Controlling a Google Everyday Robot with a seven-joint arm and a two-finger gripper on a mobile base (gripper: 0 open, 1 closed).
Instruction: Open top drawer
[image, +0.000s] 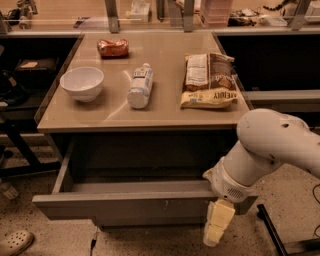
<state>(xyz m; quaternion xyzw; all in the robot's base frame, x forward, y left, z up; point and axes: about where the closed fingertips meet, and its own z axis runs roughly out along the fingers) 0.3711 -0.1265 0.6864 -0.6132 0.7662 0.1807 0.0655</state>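
Note:
The top drawer (125, 205) is a wide grey handle-less drawer under the tabletop. It stands pulled well out toward me, and its plain grey interior (140, 172) is dark and shows nothing inside. My gripper (218, 226) hangs pale yellow from the white arm (272, 145) at the drawer's right front corner. It points down, just in front of and below the right end of the front panel.
On the tan table (165, 107) lie a white bowl (82, 83), a white bottle on its side (140, 86), a brown chip bag (208, 80) and a red can (112, 47). A sandal (15, 242) lies on the floor at left. Dark shelving stands on both sides.

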